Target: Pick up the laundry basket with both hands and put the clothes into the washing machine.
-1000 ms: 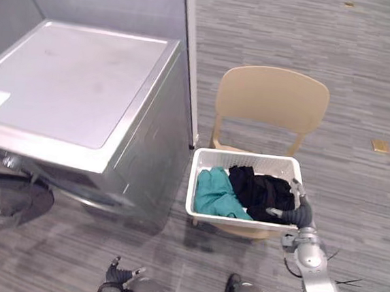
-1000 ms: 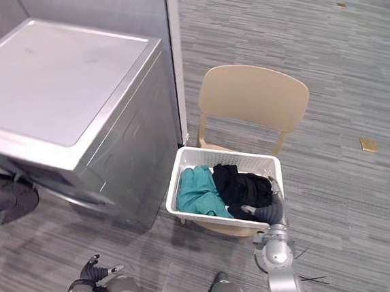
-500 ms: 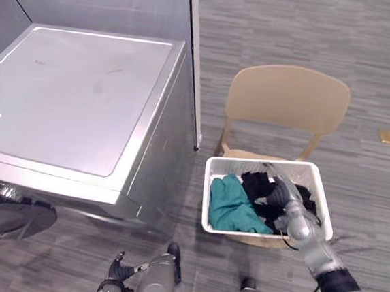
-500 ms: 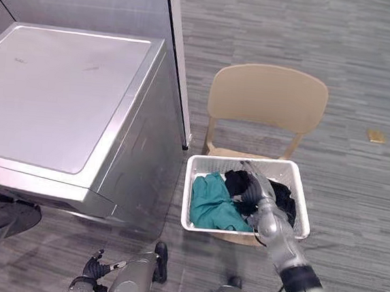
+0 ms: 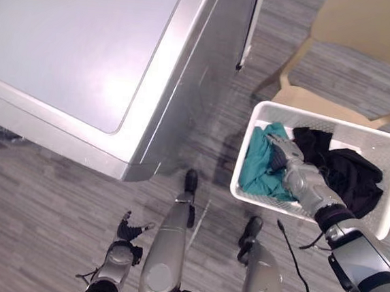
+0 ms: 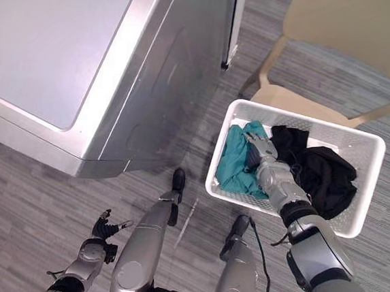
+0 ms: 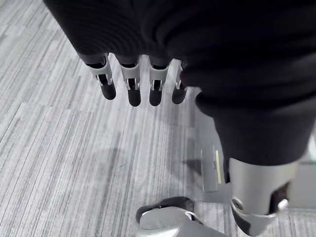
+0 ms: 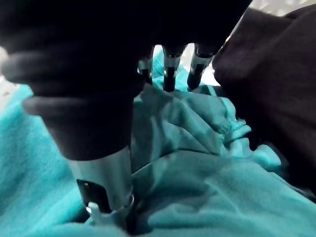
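A white laundry basket point(image 5: 239, 167) sits on the seat of a tan chair point(image 5: 369, 31), to the right of the silver washing machine point(image 5: 74, 46). Inside it, a teal garment point(image 5: 256, 166) lies on the left and a black garment point(image 5: 346, 176) on the right. My right hand point(image 5: 284, 156) is down in the basket on the teal garment point(image 8: 197, 187), open, with straight fingers point(image 8: 168, 69) and the thumb pressing into the cloth beside the black garment point(image 8: 276, 89). My left hand point(image 5: 125, 239) hangs low over the floor, fingers point(image 7: 133, 86) straight and holding nothing.
The washing machine's flat top fills the upper left, and its side stands close to the basket's left wall. A light vertical panel edge point(image 5: 250, 28) rises behind the machine. Grey striped floor point(image 5: 44, 228) lies in front of the machine.
The camera has moved closer and tilted down. My right hand moved from the black garment across to the teal garment on the basket's left side.
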